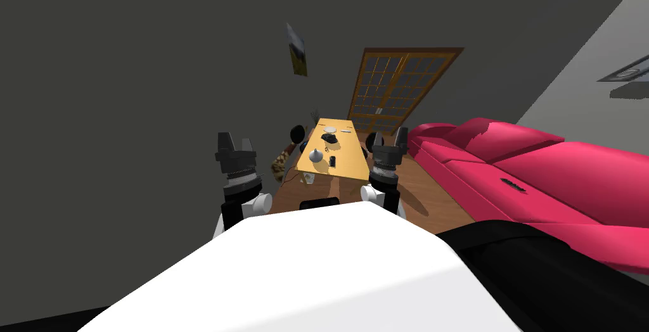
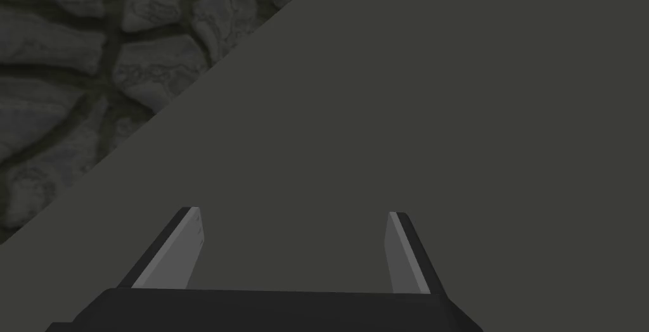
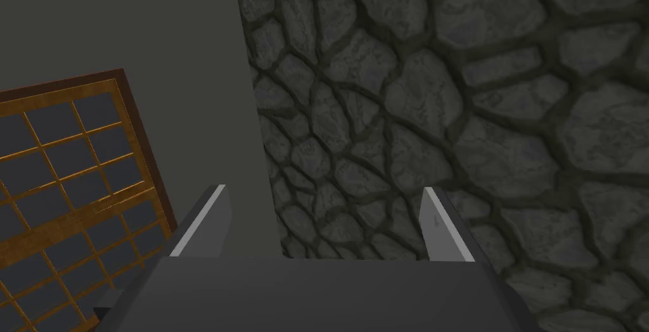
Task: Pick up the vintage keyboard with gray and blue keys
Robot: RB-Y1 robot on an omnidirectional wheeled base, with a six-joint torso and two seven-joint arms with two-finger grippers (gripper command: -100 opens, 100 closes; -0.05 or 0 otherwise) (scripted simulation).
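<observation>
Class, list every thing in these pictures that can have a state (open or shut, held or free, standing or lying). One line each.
Left gripper: open, holding nothing.
Right gripper: open, holding nothing.
Lattice door: looks shut.
Small items: resting on the yellow table, free; too small to tell more.
Dark flat item: lying on the pink sofa, free.

White forearms (image 1: 257, 203), ribbed wrists (image 1: 239, 179), grey-bladed left pincer (image 2: 295, 215)
</observation>
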